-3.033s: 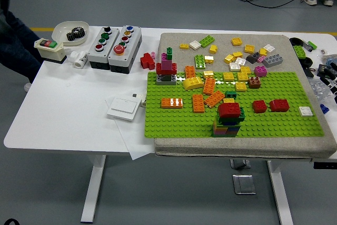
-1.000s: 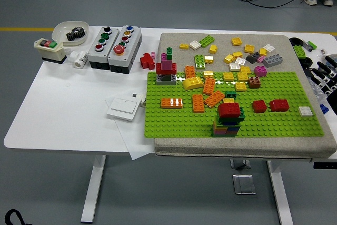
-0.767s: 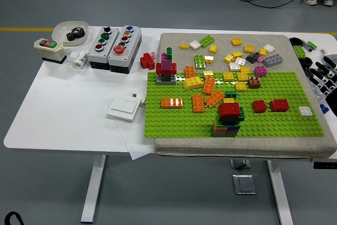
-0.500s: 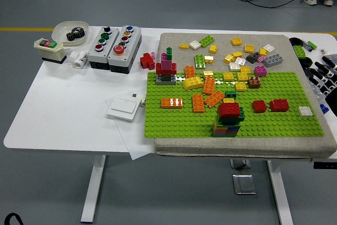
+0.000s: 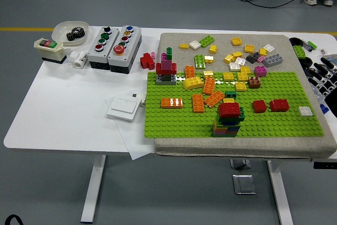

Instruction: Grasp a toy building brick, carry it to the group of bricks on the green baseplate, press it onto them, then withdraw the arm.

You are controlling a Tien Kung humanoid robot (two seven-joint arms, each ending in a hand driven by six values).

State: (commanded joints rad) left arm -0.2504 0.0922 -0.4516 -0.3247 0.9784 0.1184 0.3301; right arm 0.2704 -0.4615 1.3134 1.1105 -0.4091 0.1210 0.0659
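Well, the white tabletop point(image 5: 68, 109) is widest open at nine o'clock, bare from the near edge up to the switch boxes. A grey mat point(image 5: 242, 146) fills the three o'clock half and overhangs the near edge a little. On it lies the green baseplate point(image 5: 174, 122), with free studs along its near strip and toward eight o'clock.

The stacked group of bricks point(image 5: 228, 121) stands near the baseplate's six o'clock edge, capped by a red piece. Two loose red bricks point(image 5: 269, 105) sit just beside it toward three o'clock, orange ones point(image 5: 202, 96) toward eleven, and a scatter of yellow, white and grey pieces point(image 5: 242, 56) lies on the mat at twelve.

At ten o'clock a white bowl point(image 5: 67, 29) holds a black gear point(image 5: 77, 34).

At the three o'clock edge the right hand point(image 5: 325, 77) shows only dark fingers, loosely spread and holding nothing. A second ago they sat slightly closer to the frame; now they reach farther in over the tabletop's edge.
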